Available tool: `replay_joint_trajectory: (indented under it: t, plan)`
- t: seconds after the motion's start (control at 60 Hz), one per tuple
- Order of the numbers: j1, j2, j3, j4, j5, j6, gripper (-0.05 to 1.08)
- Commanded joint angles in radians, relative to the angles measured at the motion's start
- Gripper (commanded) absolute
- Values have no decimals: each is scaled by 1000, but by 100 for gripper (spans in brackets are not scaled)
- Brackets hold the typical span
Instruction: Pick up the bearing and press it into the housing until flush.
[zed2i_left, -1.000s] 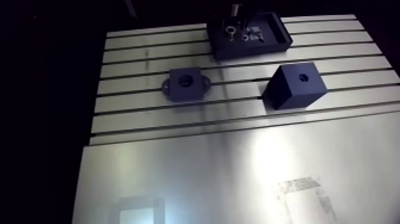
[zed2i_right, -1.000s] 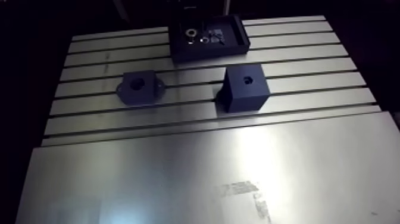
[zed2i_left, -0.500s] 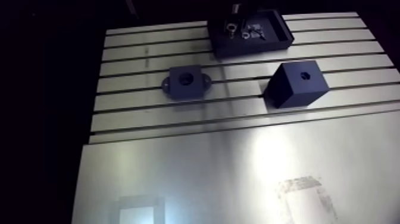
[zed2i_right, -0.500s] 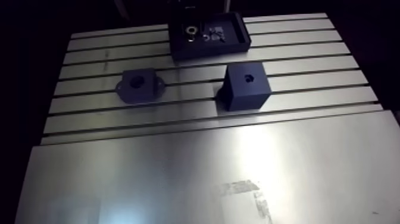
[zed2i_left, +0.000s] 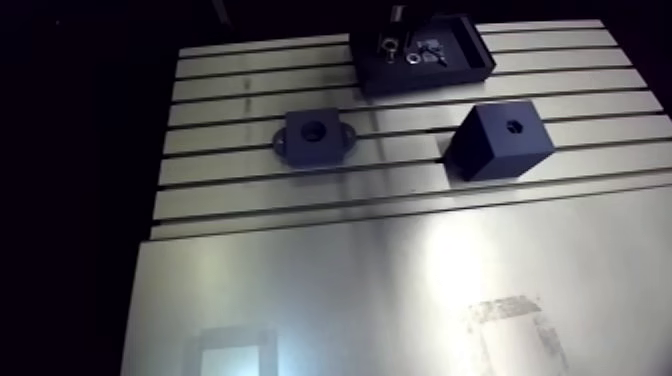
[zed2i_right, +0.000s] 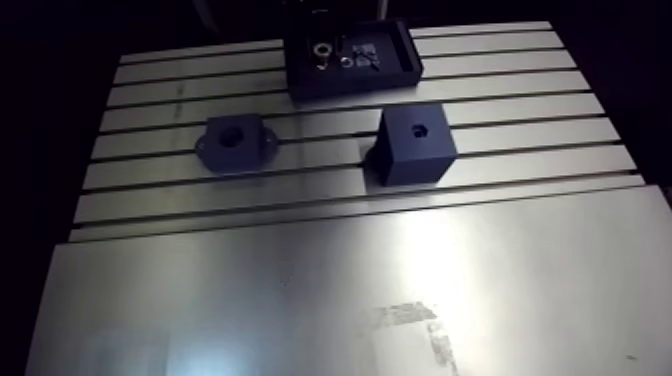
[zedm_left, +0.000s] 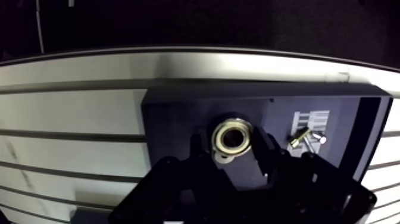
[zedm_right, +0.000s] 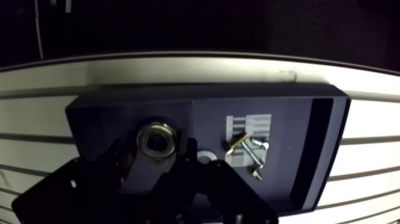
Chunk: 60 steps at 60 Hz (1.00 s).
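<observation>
In the wrist view the bearing (zedm_left: 233, 136), a metal ring with a dark bore, sits between my two dark fingers (zedm_left: 201, 150). My gripper (zedm_left: 233, 146) is open around it, over the floor of the black tray (zedm_left: 172, 113). In the arm view the bearing (zed2i_left: 386, 44) shows as a small bright ring in that tray (zed2i_left: 470, 60) at the table's far edge. The housing (zed2i_left: 313, 136), a dark flanged block with a round bore on top, sits on the slotted table nearer the camera and left of the tray.
A dark cube (zed2i_left: 500, 142) with a small hole in its top stands right of the housing. Loose screws (zedm_right: 247, 148) and a small washer (zedm_right: 205, 158) lie in the tray beside the gripper. A smooth plate (zed2i_left: 400, 290) covers the table's near half.
The arm view has shifted slightly. The bearing and the gripper's tip sit the same against the tray as before. Housing and cube have not moved.
</observation>
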Motion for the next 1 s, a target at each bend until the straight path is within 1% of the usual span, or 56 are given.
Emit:
replay_joint_trajectory:
  t: [0.017,0.633,1.0]
  plan:
    - [2,0,1,0,0,0,51]
    - [2,0,-7,2,-2,-2,51]
    - [0,0,-7,2,-2,-2,54]
